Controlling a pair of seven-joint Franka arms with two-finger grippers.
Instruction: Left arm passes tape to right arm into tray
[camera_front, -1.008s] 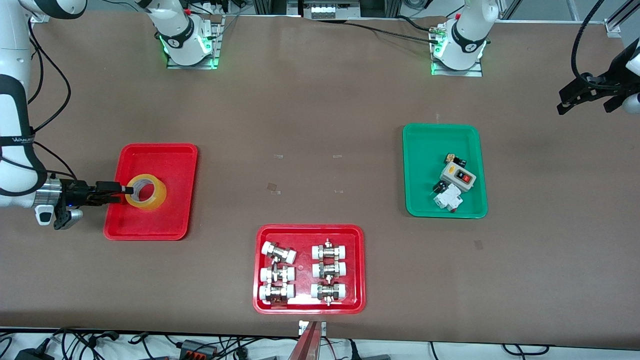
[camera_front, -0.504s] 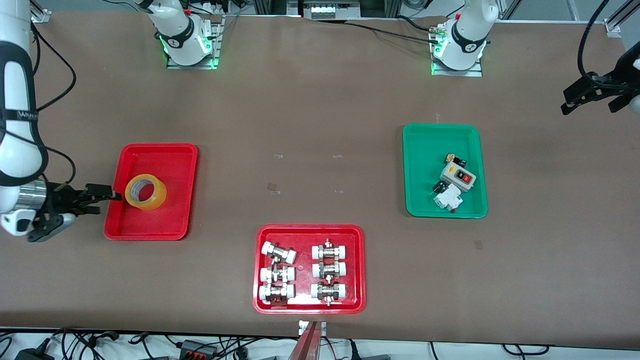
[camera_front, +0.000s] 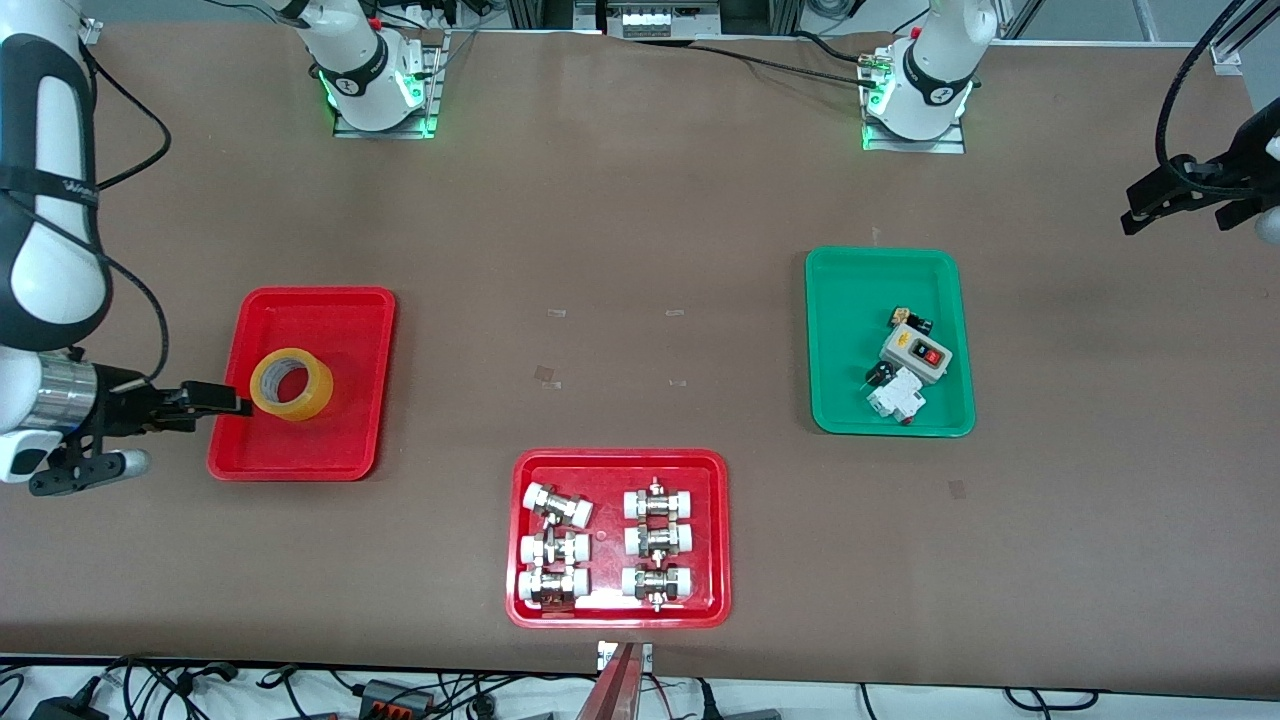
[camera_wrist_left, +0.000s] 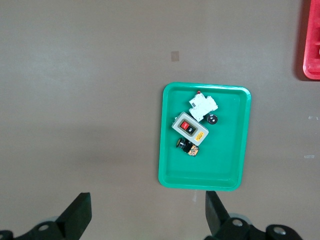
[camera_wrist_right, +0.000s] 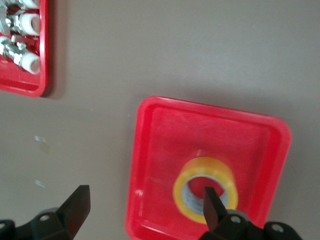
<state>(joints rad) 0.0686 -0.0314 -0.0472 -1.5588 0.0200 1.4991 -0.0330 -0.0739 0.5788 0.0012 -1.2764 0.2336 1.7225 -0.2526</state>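
Evidently the placing step is done — the tape (camera_front: 291, 384) lies flat in the tray (camera_front: 340, 320), toward the right arm's end of the table, and is gripped by nothing. The right gripper (camera_front: 222, 400) is spread wide and empty over the tray's rim just beside the roll, while the left gripper (camera_front: 1165, 195), also wide and empty, is parked over bare table well apart from the green tray (camera_front: 850, 280). Only a clear retreat of the right arm is judged to be called for — without the roll being nudged.
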